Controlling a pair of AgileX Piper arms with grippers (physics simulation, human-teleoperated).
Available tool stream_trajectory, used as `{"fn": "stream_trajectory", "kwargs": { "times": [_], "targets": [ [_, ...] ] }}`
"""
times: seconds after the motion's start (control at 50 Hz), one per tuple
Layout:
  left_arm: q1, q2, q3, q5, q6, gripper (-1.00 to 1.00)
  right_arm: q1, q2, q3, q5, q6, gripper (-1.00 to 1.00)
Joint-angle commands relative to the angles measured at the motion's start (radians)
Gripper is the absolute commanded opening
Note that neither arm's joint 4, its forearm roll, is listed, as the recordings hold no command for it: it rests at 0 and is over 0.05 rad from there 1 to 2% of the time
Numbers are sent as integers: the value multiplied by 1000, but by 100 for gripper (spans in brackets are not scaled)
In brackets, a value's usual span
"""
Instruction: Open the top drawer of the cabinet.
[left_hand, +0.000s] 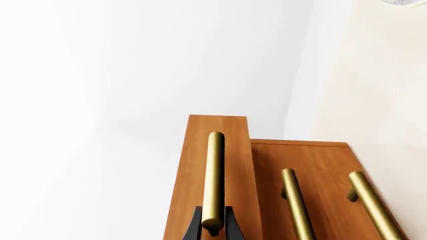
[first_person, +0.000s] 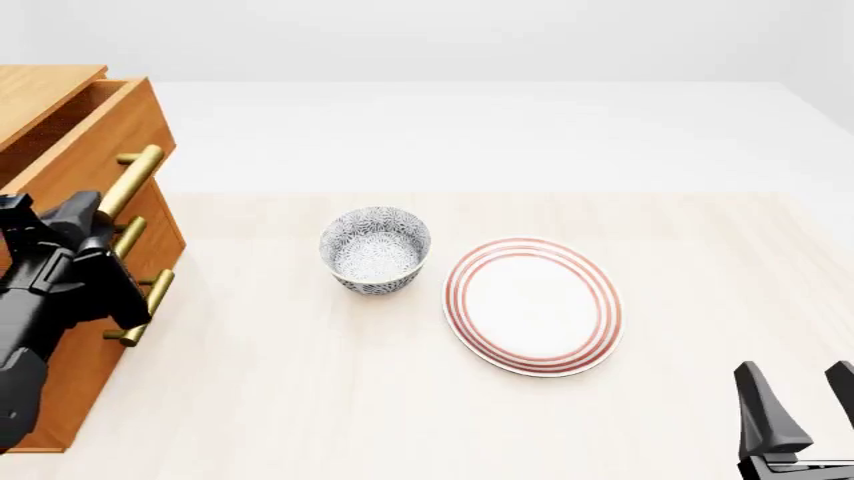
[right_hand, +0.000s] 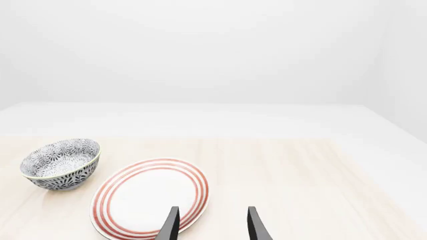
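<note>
The left pincer (left_hand: 213, 224) is closed on the brass handle (left_hand: 215, 180) of the top drawer (first_person: 96, 140); a black finger (left_hand: 193, 226) is seen on each side of the bar. The top drawer is pulled out from the cabinet (first_person: 67, 390), so its front stands ahead of the two lower drawers (left_hand: 313, 175). The cabinet is set at the left edge of the surface (first_person: 334, 390).

The right pincer (first_person: 806, 415) is held apart over the near right part of the surface, with nothing between its fingers (right_hand: 169, 226). A patterned bowl (first_person: 376, 249) is placed near the middle, and a red-ringed plate (first_person: 534, 305) is laid just beside it.
</note>
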Motion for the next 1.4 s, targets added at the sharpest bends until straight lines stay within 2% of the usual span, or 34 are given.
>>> {"fn": "stream_trajectory", "kwargs": {
  "times": [0.02, 0.66, 0.7, 0.84, 1.4],
  "targets": [
    [-79, -18, 0, 30, -7, -100, 0, 0, 0, 0, 0, 100],
    [-173, -44, 20, 32, -10, -100, 0, 0, 0, 0, 0, 100],
    [-190, -61, 5, 60, -30, -100, 0, 0, 0, 0, 0, 100],
    [-203, -78, 16, 54, -12, -100, 0, 0, 0, 0, 0, 100],
    [-233, -213, 40, 82, -36, -100, 0, 0, 0, 0, 0, 100]
  ]
}}
